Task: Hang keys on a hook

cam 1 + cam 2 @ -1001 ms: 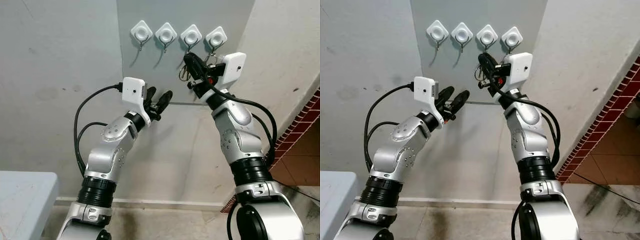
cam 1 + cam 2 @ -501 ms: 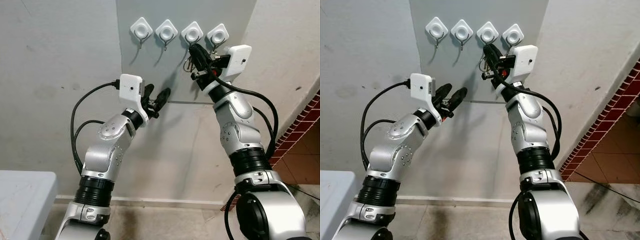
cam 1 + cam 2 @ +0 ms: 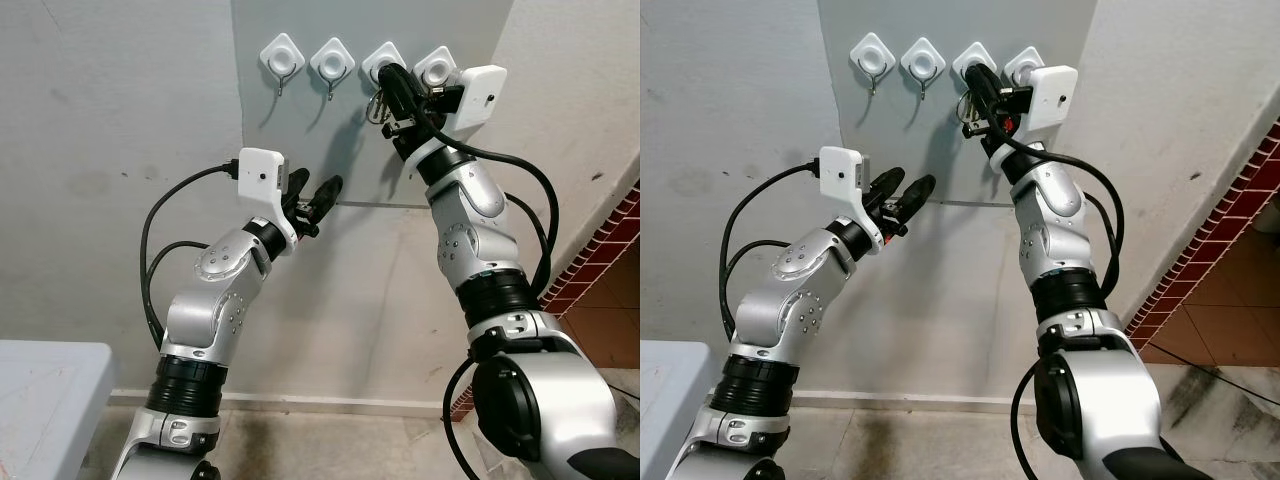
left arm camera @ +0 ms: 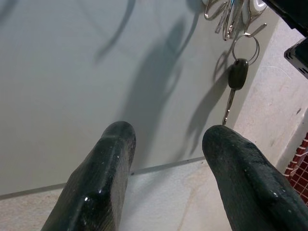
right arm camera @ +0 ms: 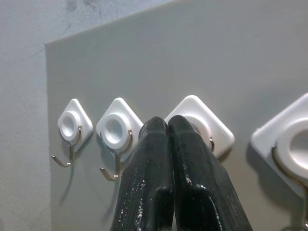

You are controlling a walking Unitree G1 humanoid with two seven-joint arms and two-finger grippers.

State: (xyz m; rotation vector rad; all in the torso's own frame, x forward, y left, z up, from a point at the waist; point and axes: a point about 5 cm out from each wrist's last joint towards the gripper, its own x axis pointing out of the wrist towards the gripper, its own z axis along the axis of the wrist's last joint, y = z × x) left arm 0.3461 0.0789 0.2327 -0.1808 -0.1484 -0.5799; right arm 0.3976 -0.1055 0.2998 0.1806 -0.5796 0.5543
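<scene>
Metal key bunch dangles under my right gripper, fingers pressed together on it, right at the third white hook. Light, loose, swingy; I'd hold by the ring so it can slip over the wire. Left gripper hangs lower, fingers spread, empty.

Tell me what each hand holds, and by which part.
The right hand holds the keys by the ring end; the left hand is open, holding nothing.
</scene>
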